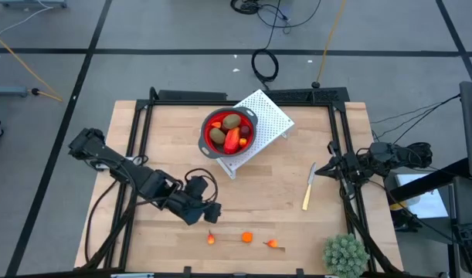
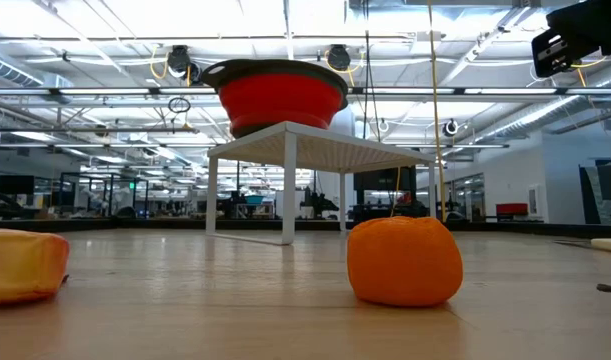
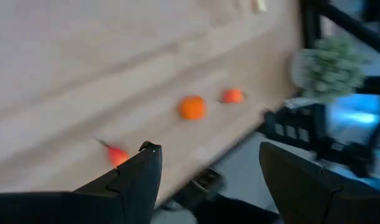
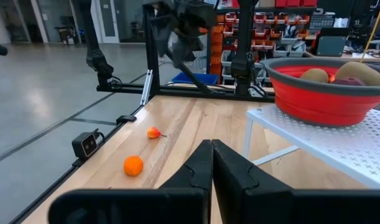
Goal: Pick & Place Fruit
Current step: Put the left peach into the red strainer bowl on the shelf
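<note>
1. Fruit in the red bowl (image 1: 229,131): two olive-brown ovals (image 1: 231,121), a longer red-orange piece (image 1: 232,140) and a dark red ball (image 1: 244,130) are lying together inside it.
2. The bowl is sitting on a white perforated stand (image 1: 266,116) near the far middle of the wooden table (image 1: 274,193); in the low view the stand is lifting the bowl well above the tabletop.
3. Loose fruit — three small orange pieces are lying in a row near the table's front edge: one (image 1: 211,239) just beside the left gripper, a round one (image 1: 246,237) in the middle, and a third (image 1: 272,244) toward the plant.
4. The left gripper (image 1: 207,215) is hovering near the first loose piece, its fingers standing wide apart and holding nothing.
5. A knife with a pale yellow handle (image 1: 308,189) is lying on the table's right side, clear of the loose fruit.
6. The right gripper (image 1: 322,171) is waiting at the right edge — its fingers pressed together and empty — just beside the knife's far end.
7. A spiky green plant ball (image 1: 345,254) is standing at the front right corner, near the third piece.
</note>
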`<move>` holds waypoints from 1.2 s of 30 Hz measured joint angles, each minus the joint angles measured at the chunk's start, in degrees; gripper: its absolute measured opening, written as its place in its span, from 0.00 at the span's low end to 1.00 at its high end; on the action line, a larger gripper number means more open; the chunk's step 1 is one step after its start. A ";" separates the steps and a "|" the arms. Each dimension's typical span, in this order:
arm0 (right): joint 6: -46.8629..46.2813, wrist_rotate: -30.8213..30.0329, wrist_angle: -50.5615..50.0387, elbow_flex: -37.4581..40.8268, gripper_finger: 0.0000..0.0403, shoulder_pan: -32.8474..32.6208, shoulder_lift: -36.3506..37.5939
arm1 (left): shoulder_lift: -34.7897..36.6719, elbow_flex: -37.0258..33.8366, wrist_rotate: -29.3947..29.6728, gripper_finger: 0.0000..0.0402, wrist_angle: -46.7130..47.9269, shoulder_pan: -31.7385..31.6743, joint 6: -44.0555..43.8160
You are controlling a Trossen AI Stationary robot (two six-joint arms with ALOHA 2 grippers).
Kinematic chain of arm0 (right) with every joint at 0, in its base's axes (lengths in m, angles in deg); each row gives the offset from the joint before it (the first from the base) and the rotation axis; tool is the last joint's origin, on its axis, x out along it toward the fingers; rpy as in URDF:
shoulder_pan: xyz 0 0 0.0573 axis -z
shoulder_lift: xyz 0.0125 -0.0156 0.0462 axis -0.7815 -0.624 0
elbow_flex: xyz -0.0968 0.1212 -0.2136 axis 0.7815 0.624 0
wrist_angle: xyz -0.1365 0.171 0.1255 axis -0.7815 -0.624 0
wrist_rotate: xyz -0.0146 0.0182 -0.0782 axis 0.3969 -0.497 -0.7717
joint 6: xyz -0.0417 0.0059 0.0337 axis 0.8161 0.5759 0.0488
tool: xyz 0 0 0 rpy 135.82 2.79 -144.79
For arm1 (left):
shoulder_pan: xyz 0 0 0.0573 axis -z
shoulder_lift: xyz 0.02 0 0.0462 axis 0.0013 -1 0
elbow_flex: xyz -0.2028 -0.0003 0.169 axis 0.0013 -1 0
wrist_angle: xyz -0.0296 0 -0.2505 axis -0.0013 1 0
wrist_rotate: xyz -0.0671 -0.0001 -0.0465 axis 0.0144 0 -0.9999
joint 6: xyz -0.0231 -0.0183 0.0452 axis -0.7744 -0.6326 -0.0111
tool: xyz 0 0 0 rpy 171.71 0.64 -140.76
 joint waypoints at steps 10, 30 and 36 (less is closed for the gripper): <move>0.06 0.00 -0.04 -0.02 0.00 0.02 0.00 | -5.95 0.00 -3.90 0.67 -6.94 2.60 -15.14; -0.11 0.02 -0.31 -0.07 0.00 0.00 0.00 | -17.24 -0.02 -13.74 0.67 -5.23 6.06 -39.52; -0.55 0.04 -0.28 -0.07 0.00 0.00 0.00 | -20.06 -0.02 -18.22 0.67 -5.21 6.06 -42.34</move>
